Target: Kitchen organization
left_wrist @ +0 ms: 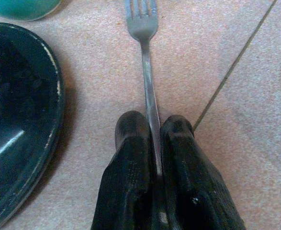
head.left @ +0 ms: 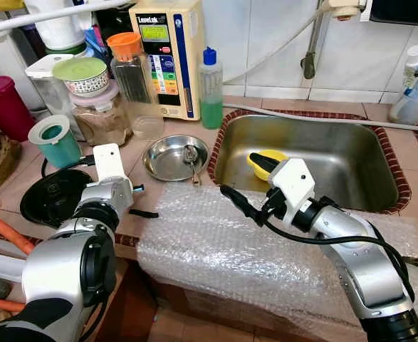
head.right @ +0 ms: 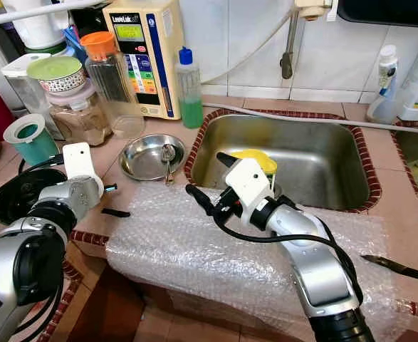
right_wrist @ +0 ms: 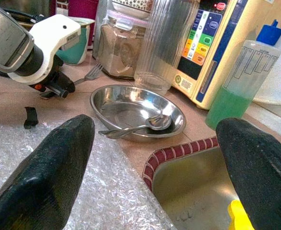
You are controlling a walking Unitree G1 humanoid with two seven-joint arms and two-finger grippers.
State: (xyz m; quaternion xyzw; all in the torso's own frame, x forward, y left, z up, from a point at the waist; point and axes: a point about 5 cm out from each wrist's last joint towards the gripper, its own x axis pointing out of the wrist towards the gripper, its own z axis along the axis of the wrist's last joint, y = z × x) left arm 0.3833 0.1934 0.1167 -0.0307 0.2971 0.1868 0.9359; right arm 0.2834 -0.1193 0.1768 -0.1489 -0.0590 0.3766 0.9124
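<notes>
My left gripper (left_wrist: 154, 139) is shut on the handle of a steel fork (left_wrist: 147, 72), low over the pink tiled counter beside a black round dish (left_wrist: 16, 120). The fork (right_wrist: 93, 72) points toward the jars. My right gripper (head.left: 248, 184) hangs open with nothing between its fingers, above the far edge of a bubble wrap sheet (head.left: 216, 249). Just beyond it, between the two grippers, stands a steel bowl (head.left: 174, 158) with a spoon (head.left: 189, 155) lying in it.
A steel sink (head.left: 337, 164) with a yellow item (head.left: 262, 160) lies right of the bowl. A teal cup (head.left: 55, 142), jars (head.left: 102, 117), a green soap bottle (head.left: 210, 92) and a water machine (head.left: 167, 57) line the back. A small black piece (head.left: 143, 213) lies near the counter edge.
</notes>
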